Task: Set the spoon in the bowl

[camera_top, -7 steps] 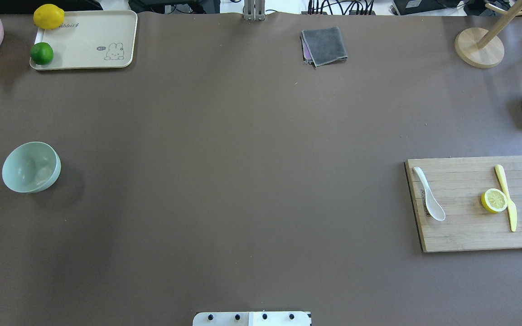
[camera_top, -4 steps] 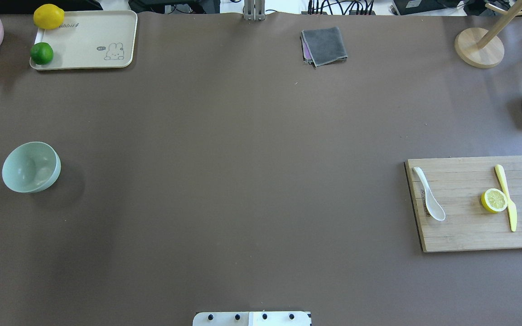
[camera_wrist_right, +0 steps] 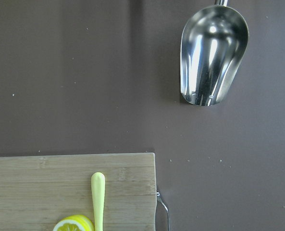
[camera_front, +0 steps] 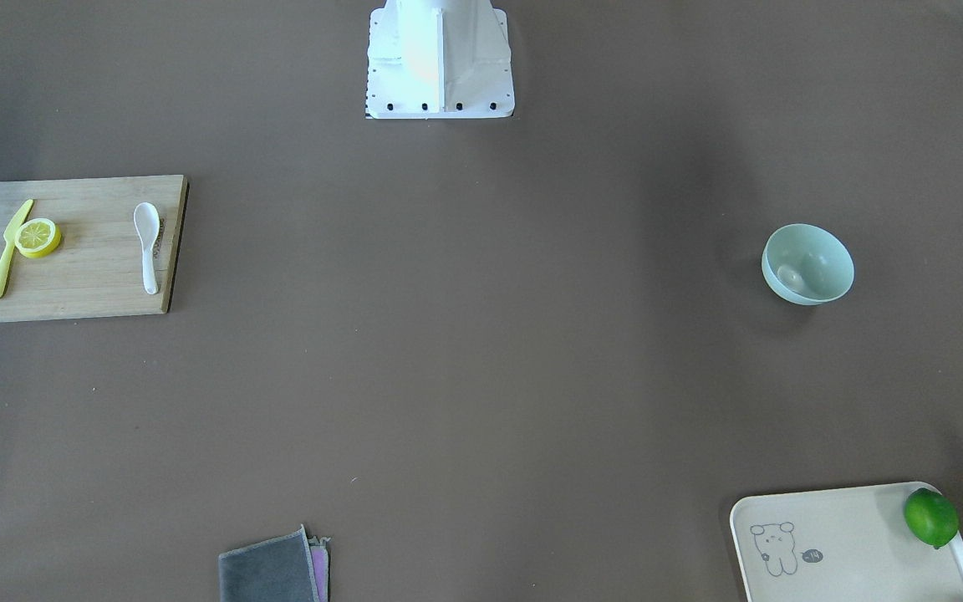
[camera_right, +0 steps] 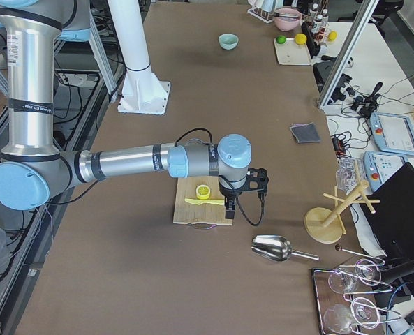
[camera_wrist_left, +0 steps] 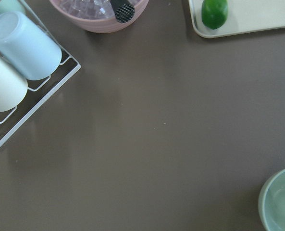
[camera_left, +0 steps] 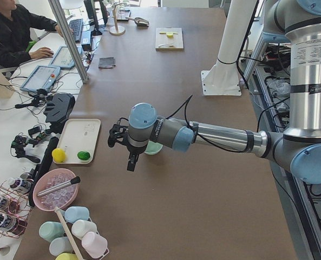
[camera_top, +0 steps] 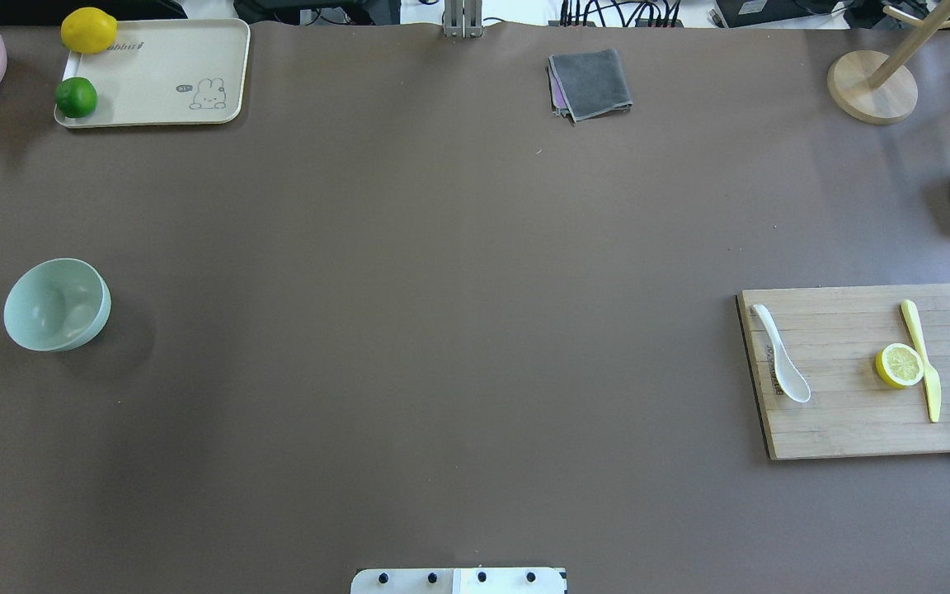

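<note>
brown table (camera_top: 442, 247), spoon (camera_top: 780, 353) at board (camera_top: 854, 429) edge, bowl (camera_top: 57, 304) well apart, left gripper (camera_left: 131, 161), right gripper (camera_right: 229, 209) state unclear

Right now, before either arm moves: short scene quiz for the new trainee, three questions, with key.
1. True or false: the spoon lies in the bowl.
2. On the cutting board, what lies right beside the lemon half? A) yellow knife B) gray cloth C) metal scoop
3. Which two fruits sit on the tray?

Key:
1. False. It lies on the cutting board, at the opposite side of the table from the bowl.
2. A
3. A whole lemon and a lime.
</note>
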`<state>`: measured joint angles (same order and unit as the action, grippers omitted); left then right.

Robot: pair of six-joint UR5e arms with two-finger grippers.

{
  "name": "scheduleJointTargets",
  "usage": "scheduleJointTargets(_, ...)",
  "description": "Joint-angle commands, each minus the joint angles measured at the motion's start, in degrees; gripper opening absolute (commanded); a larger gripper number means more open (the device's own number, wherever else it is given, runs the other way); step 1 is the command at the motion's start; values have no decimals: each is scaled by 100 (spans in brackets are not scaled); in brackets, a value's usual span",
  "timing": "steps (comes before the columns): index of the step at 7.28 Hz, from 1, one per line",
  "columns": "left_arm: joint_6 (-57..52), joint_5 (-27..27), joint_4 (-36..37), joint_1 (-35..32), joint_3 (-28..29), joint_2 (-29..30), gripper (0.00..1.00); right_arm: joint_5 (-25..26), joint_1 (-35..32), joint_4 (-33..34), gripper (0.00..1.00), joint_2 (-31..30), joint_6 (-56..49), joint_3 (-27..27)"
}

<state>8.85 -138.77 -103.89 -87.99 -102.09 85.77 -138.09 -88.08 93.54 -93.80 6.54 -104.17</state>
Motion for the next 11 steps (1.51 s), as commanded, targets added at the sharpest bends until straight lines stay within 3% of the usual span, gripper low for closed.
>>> scheduleJointTargets(1, 29, -414, -245, 690, 268, 264, 98, -43, 10, 6, 100, 143, 14, -16)
scheduleJointTargets(2, 534, -362, -437, 1122, 373, 387, 98, -43, 10, -2, 100, 134, -20, -16)
scheduleJointTargets(3, 1174, -274, -1300, 1344, 522, 344, 98, -51, 28, -11, 100, 151, -12, -33)
scheduleJointTargets(5, 1846, 138, -2936, 1905, 1521, 326, 98, -60, 54, -11, 100, 160, 32, -25)
scheduleJointTargets(6, 2144, 157, -3257, 2100, 1700, 335, 98, -147, 54, -11, 100, 160, 32, -25)
scheduleJointTargets(11, 2314, 157, -3295, 2857, 1710, 326, 95, -236, 185, -11, 100, 169, 32, -34)
